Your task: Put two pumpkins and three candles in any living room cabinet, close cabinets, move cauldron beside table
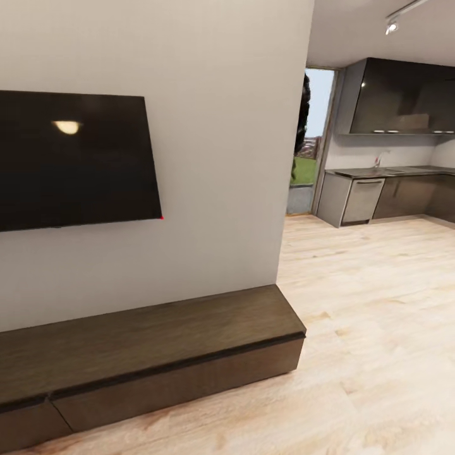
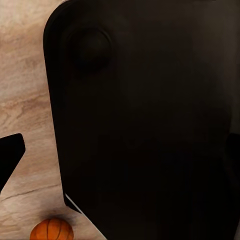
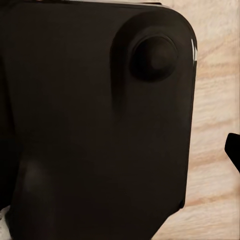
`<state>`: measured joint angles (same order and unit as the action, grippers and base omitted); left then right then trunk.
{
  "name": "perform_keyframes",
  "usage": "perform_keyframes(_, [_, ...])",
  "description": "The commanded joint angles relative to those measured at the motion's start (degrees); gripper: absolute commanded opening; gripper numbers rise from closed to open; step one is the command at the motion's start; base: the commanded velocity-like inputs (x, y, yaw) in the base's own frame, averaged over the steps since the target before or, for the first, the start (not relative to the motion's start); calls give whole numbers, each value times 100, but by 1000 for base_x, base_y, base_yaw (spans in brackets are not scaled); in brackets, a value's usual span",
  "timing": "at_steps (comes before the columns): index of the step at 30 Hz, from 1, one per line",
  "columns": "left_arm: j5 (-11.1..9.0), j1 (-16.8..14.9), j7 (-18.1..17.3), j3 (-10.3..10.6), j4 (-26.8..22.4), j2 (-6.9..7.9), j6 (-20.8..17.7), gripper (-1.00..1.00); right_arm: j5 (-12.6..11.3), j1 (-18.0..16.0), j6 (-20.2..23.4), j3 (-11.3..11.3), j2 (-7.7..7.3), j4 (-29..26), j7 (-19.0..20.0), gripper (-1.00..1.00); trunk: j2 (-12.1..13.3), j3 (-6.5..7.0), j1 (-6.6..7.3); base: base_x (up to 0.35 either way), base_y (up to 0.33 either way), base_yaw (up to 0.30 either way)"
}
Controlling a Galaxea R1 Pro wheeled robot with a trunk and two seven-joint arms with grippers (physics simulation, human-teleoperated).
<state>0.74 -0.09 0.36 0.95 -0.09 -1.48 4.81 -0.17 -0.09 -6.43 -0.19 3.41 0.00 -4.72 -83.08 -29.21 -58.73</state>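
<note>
Along wall: cabinet point(image 1: 151, 354) long axis, drawers shut.

In the left wrist view, a broad matte black body panel point(image 2: 145, 125) with rounded corners carries a shallow round boss at about eleven o'clock. In the right wrist view, a matching black panel point(image 3: 95, 120) bears a round knob point(image 3: 154, 55) near one o'clock, with a thin pale edge highlight.
</note>
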Motion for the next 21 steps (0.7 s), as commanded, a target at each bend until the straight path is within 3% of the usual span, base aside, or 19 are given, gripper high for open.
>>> perform_keyframes(1, [2,0,0,2,0,0,17,100,3,0,-4,-4,11,0,0,100,0,0,0,82,-14,0])
perform_keyframes(13, [5,0,0,10,0,0,90,100,19,0,20,4,101,0,48,100,0,0,0,37,-3,0])
perform_keyframes(18, [5,0,6,21,0,-1,121,100,81,0,30,41,370,0,19,100,0,0,0,35,-112,163])
perform_keyframes(21, [5,0,6,23,0,-4,132,100,91,0,21,44,420,0,10,100,0,0,0,6,-150,255])
